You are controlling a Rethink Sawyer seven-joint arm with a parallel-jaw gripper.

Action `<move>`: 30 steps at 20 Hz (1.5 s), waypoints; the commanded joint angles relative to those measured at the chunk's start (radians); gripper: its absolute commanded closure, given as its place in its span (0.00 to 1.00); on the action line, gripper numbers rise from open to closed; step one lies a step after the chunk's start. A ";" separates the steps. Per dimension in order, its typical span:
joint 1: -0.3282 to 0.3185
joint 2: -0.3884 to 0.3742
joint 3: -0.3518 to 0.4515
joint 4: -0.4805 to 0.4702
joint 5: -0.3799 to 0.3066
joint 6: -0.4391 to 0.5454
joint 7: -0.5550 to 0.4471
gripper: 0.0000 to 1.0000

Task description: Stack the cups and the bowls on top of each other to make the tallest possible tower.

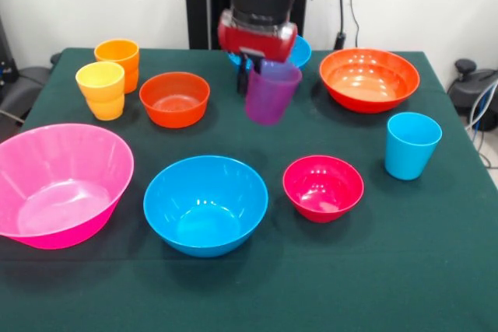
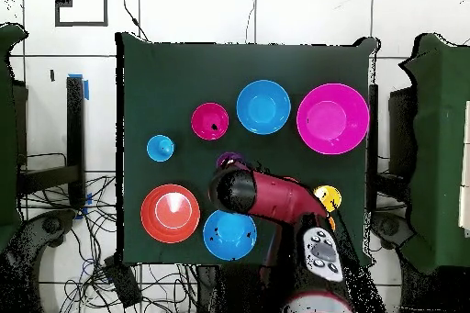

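Note:
My gripper [image 1: 253, 68] is shut on the rim of the purple cup [image 1: 271, 91] and holds it slightly tilted above the table, between the small orange bowl [image 1: 174, 99] and the wide orange bowl [image 1: 369, 78]. The small crimson bowl [image 1: 323, 186] sits in front of it, to the right. The light blue cup [image 1: 412, 144] stands at the right. The yellow cup [image 1: 101, 89] and the orange cup [image 1: 118, 58] stand together at the far left. In the overhead view the purple cup [image 2: 229, 159] peeks out past the arm's head. Nothing is stacked.
The huge pink bowl [image 1: 58, 184] sits at the near left, with a medium blue bowl [image 1: 205, 204] beside it. The second blue bowl [image 1: 302, 50] is partly hidden behind the arm. The green table [image 1: 373, 270] ends near the pink bowl.

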 commanded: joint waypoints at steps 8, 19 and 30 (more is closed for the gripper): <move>-0.002 -0.266 0.034 0.131 -0.071 0.352 -0.011 1.00; 0.097 -0.233 -0.088 0.201 -0.120 0.334 0.115 1.00; 0.128 -0.142 -0.184 0.283 -0.159 0.134 0.193 1.00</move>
